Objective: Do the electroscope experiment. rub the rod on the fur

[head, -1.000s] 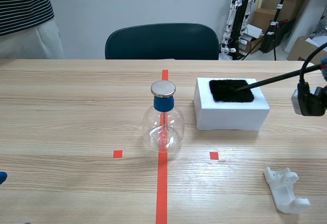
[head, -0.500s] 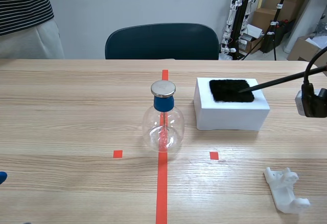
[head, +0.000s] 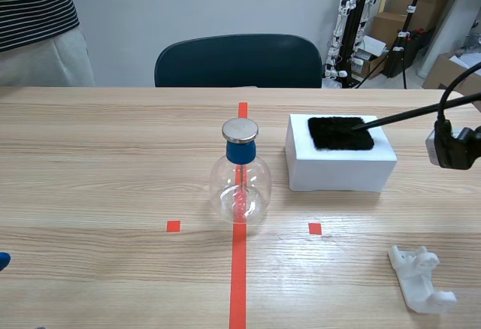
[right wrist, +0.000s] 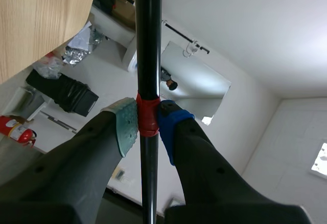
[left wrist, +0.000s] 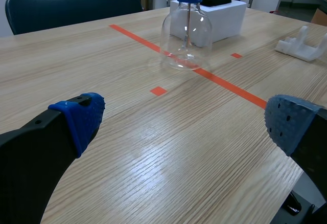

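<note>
Tabletop (head: pixel 113 164) of pale wood with orange-red tape marks, black rod (head: pixel 406 116) clamped in right gripper (right wrist: pixel 148 124), tip on black fur (head: pixel 340 132) atop white block (head: pixel 338 170) toward tabletop's right edge, left gripper (left wrist: pixel 185 119) wide open, empty, dark chair (head: pixel 237 60), cardboard boxes (head: pixel 389 25) beyond far edge

The thin black rod (right wrist: pixel 148 55) carries a red band. Black fur patch (head: pixel 340 132), white foam block (head: pixel 338 171). Clear glass flask (head: pixel 240 186): blue stopper, silver cap. Pale wood-grain worktop (head: pixel 113 164).
</note>
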Controlling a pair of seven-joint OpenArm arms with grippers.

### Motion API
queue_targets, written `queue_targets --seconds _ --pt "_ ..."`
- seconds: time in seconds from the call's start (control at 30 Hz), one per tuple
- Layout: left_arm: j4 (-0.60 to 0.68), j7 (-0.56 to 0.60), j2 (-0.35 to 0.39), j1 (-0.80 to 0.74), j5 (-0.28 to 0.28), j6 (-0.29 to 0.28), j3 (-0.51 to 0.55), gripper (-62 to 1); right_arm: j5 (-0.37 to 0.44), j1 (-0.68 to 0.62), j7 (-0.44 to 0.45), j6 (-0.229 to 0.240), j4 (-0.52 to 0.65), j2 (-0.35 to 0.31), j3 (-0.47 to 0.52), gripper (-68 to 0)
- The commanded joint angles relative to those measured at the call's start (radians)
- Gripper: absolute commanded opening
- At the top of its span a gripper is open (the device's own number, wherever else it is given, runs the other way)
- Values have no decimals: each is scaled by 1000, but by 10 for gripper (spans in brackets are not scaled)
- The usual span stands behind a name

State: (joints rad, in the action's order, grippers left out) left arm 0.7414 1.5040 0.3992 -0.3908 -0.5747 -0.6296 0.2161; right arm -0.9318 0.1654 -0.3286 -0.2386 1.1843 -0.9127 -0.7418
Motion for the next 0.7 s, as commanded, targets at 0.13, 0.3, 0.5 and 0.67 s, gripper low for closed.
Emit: queue_targets --seconds 0.13,0.3,0.5,0.67 --pt "11 50 3 -5 13 -1 1 14 -34 13 174 -7 16 4 6 -676" --pt "11 50 3 -5 13 -1 1 14 -21 12 83 -6 23 -6 6 -676" --pt "11 50 3 -5 13 -1 1 14 20 12 78 -6 23 -45 6 -676" --pt "11 50 3 -5 13 -1 1 14 -10 12 183 -7 29 1 6 -676"
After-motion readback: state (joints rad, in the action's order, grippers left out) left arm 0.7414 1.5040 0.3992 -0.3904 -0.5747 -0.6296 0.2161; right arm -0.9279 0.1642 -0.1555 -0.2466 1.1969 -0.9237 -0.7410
